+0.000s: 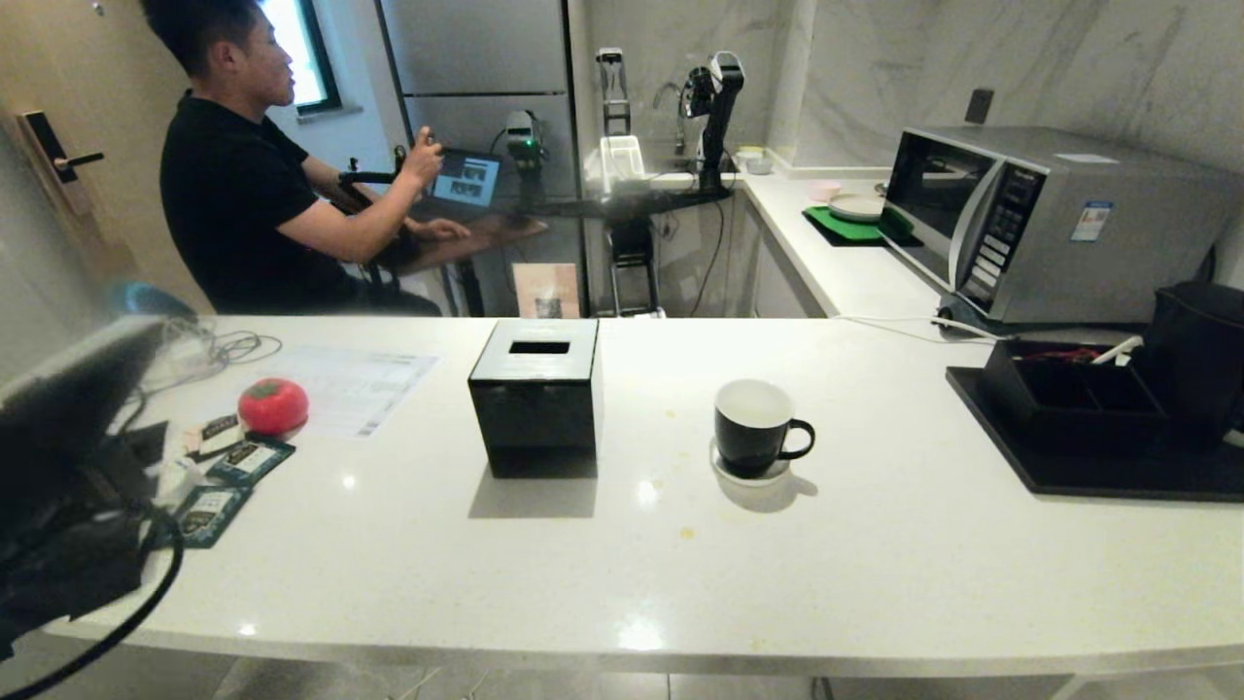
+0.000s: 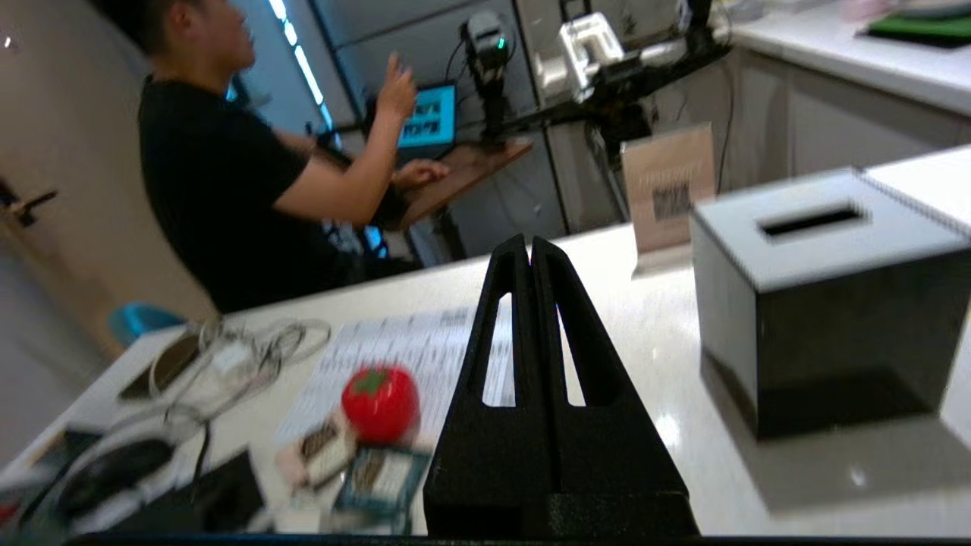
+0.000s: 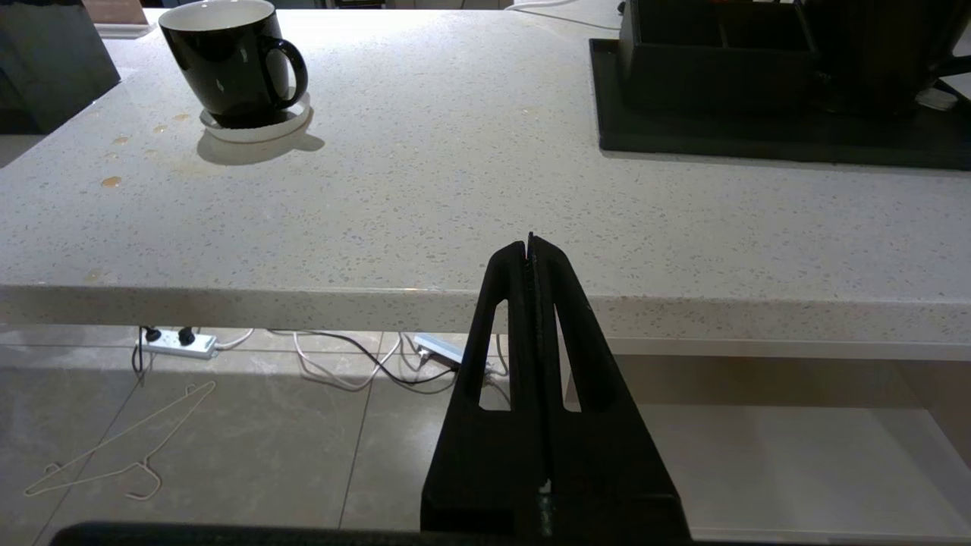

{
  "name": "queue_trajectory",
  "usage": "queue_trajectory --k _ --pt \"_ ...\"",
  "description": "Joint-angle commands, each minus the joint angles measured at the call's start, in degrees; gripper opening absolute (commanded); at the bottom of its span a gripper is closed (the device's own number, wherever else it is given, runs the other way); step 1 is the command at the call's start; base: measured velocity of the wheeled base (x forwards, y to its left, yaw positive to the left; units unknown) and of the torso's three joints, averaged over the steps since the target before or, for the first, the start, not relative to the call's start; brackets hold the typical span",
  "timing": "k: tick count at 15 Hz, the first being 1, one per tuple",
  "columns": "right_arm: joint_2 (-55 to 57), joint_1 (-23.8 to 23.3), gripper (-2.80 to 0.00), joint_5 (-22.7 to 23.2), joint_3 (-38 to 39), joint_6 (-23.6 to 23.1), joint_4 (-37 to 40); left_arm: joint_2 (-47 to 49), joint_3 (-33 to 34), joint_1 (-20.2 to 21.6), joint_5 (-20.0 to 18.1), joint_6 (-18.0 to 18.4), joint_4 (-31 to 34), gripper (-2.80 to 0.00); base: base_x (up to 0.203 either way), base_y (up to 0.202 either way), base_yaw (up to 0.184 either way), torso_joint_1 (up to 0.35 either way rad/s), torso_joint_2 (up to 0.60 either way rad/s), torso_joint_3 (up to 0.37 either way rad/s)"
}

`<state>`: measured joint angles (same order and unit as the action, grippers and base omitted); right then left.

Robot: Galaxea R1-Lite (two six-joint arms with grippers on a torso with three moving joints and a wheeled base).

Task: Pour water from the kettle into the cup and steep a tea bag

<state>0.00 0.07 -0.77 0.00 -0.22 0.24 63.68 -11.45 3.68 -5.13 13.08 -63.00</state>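
The cup (image 1: 753,425), a glossy black mug with a white inside, stands on a small white coaster mid-counter; it also shows in the right wrist view (image 3: 227,61). The black kettle (image 1: 1200,360) sits at the far right on a black tray (image 1: 1069,476). I cannot pick out the tea bag among the small packets at the left. My left gripper (image 2: 530,246) hovers over the counter's left part, shut and empty. My right gripper (image 3: 530,243) hangs above the counter's front edge, shut and empty, outside the head view.
A black square box with a slotted top (image 1: 536,394) stands left of the cup. A red tomato-shaped object (image 1: 273,405), teal sachets (image 1: 248,459) and a printed sheet (image 1: 355,384) lie at the left. A microwave (image 1: 1050,219) stands at the back right. A person (image 1: 243,194) sits behind the counter.
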Motion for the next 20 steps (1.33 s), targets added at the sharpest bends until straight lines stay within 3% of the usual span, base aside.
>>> queue_trajectory --k 1,2,5,8,10,12,13,14,16,17,19,20 --pt "0.0 0.0 -2.80 0.0 0.0 0.0 0.0 -5.5 7.4 0.0 0.4 0.0 -0.5 -2.80 0.000 0.000 0.000 0.000 0.00 0.000" --pt "0.0 0.0 -2.80 0.0 0.0 0.0 0.0 -6.7 10.5 0.0 0.5 -0.4 -0.1 -2.80 0.000 0.000 0.000 0.000 0.00 0.000" --pt "0.0 0.1 -2.80 0.0 0.0 0.0 0.0 -9.9 11.5 -1.0 1.3 -7.4 9.5 -2.80 0.000 0.000 0.000 0.000 0.00 0.000" --pt "0.0 0.0 -2.80 0.0 0.0 0.0 0.0 -16.6 11.5 1.9 6.5 -8.4 22.1 -2.80 0.000 0.000 0.000 0.000 0.00 0.000" --pt "0.0 0.0 -2.80 0.0 0.0 0.0 0.0 -25.8 11.5 3.1 11.9 -8.7 32.1 -2.80 0.000 0.000 0.000 0.000 0.00 0.000" --pt "0.0 0.0 -2.80 0.0 0.0 0.0 0.0 -33.9 11.5 2.7 22.3 -8.9 43.9 -2.80 0.000 0.000 0.000 0.000 0.00 0.000" --pt "0.0 0.0 -2.80 0.0 0.0 0.0 0.0 -36.7 11.4 1.5 26.1 -9.1 50.7 -2.80 0.000 0.000 0.000 0.000 0.00 0.000" --pt "0.0 0.0 -2.80 0.0 0.0 0.0 0.0 -39.4 11.2 -1.3 27.1 -9.2 53.0 -2.80 0.000 0.000 0.000 0.000 0.00 0.000" --pt "0.0 0.0 -2.80 0.0 0.0 0.0 0.0 -45.5 11.3 -4.3 25.4 -8.8 52.9 -2.80 0.000 0.000 0.000 0.000 0.00 0.000" --pt "0.0 0.0 -2.80 0.0 0.0 0.0 0.0 -48.4 11.4 -4.7 22.4 -8.3 53.0 -2.80 0.000 0.000 0.000 0.000 0.00 0.000" --pt "0.0 0.0 -2.80 0.0 0.0 0.0 0.0 -55.0 11.4 -4.0 10.0 -7.4 56.7 -2.80 0.000 0.000 0.000 0.000 0.00 0.000" --pt "0.0 0.0 -2.80 0.0 0.0 0.0 0.0 -57.8 11.4 -3.8 5.8 -7.3 59.3 -2.80 0.000 0.000 0.000 0.000 0.00 0.000"
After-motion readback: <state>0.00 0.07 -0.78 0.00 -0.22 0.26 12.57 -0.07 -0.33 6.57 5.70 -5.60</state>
